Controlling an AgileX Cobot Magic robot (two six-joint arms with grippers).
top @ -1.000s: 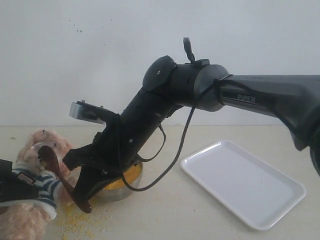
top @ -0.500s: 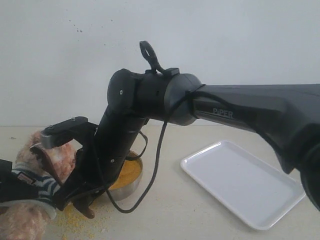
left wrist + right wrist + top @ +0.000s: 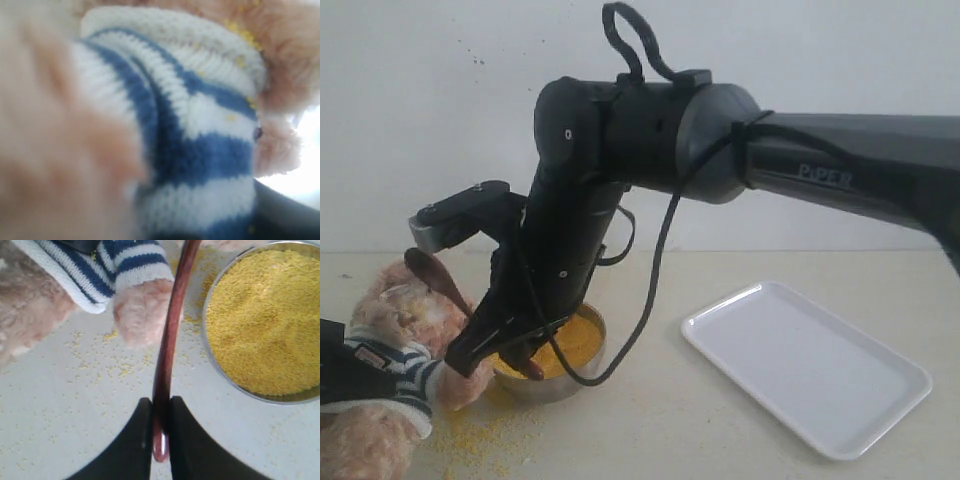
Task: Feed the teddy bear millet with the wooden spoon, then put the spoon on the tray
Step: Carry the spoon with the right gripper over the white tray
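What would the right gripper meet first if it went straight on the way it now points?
Probably the teddy bear's paw, close beside the wooden spoon that the right gripper holds; otherwise the millet-strewn table. Depth is unclear.

Glossy wooden spoon [image 3: 167, 355], fluffy plush teddy bear [image 3: 405, 305], grainy millet [image 3: 260, 320], smooth white tray [image 3: 810, 365].
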